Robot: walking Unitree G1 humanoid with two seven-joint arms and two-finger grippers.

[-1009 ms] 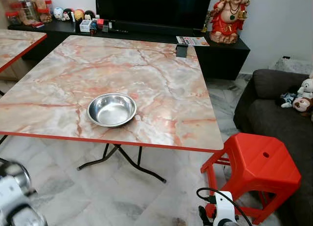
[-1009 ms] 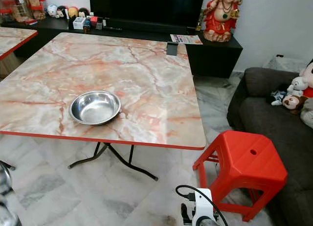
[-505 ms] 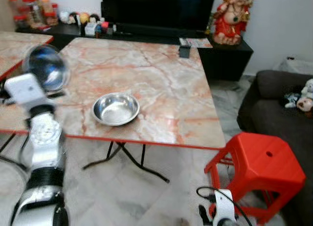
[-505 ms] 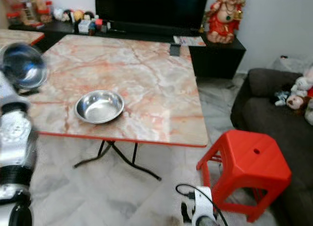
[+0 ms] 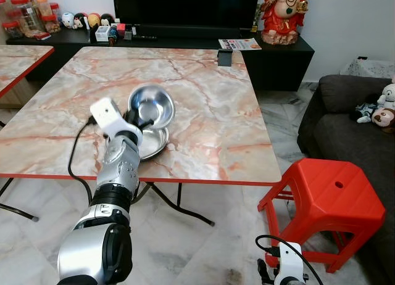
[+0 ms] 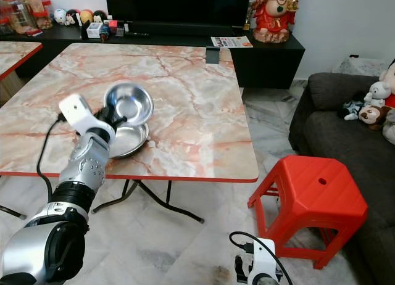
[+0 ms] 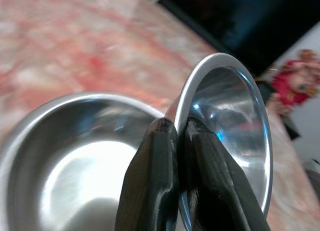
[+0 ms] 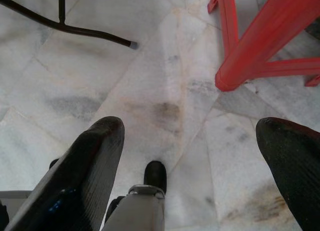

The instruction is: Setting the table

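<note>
- While the left gripper (image 5: 137,121) pinches the rim of a tilted steel bowl (image 5: 151,105), a second bowl (image 5: 152,142) sits just beneath on the marble table (image 5: 210,121); a red stool (image 5: 327,202) stands beside
- Left wrist: both fingers (image 7: 155,181) clamp the held bowl's rim above the resting one
- Right wrist: the right gripper (image 8: 192,161) hangs spread over the floor

2 steel bowls: one (image 5: 152,106) pinched at its rim btwn the fingers (image 7: 150,181), one (image 5: 150,142) just under them on the surface (image 5: 210,112). 1 red stool (image 5: 327,202). 2 marble surfaces.
</note>
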